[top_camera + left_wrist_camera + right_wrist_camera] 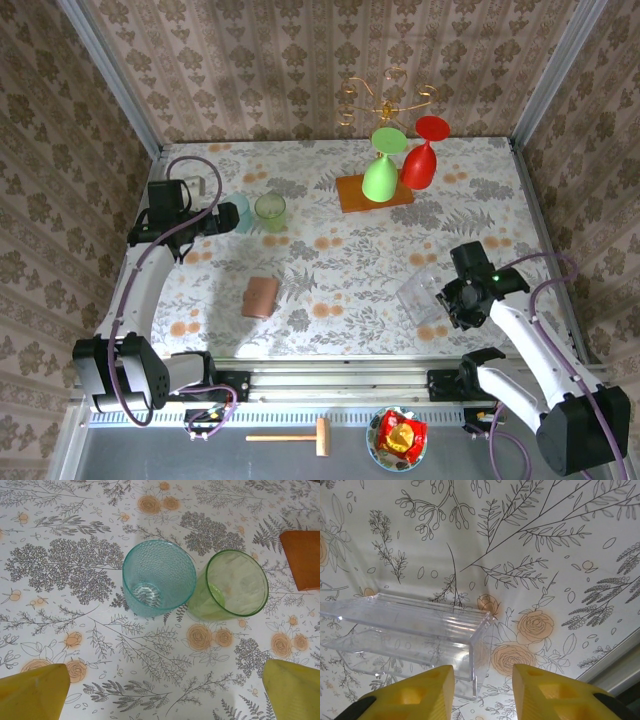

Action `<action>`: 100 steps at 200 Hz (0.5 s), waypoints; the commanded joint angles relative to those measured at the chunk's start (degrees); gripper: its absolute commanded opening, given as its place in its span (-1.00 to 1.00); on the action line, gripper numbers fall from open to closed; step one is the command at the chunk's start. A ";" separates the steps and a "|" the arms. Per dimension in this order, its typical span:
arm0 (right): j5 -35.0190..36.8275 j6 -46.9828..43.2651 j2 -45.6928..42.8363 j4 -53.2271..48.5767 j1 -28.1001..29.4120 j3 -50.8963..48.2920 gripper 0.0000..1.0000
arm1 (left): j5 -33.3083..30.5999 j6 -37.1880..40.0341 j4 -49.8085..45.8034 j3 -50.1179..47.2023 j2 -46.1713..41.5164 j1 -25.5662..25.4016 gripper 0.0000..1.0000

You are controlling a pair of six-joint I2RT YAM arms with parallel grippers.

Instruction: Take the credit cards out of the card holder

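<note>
Lying closed on the floral tablecloth [340, 270], the card holder [261, 297] runs its long axis roughly near-to-far, slightly tilted, close to the front edge. It is well apart from both grippers. The left gripper [160, 690], fingers spread wide, hangs over a teal cup [159, 577] and a green cup [235, 585]. The right gripper [483, 690], fingers parted, faces a clear plastic box [405, 630]. Patterned wallpaper [250, 70] surrounds the table.

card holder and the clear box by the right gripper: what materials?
The card holder: likely leather or faux leather, matte brown, soft rounded corners. The clear box: probably acrylic or similar rigid plastic, glossy; tablecloth print shows through, edges catch light.
</note>
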 commanded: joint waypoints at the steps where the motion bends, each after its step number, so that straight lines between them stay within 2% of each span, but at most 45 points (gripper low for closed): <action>1: -0.74 2.17 0.72 1.13 0.42 -0.95 -0.31 | 0.28 1.65 -0.46 -1.04 -1.49 0.16 1.00; 35: -1.43 2.45 1.43 3.67 0.42 -2.24 -0.41 | -0.20 1.94 -0.47 -1.29 -1.86 0.10 1.00; 100: -2.00 1.94 4.38 6.22 0.27 -2.48 -0.46 | 0.15 2.04 -0.05 -1.80 -2.29 0.14 1.00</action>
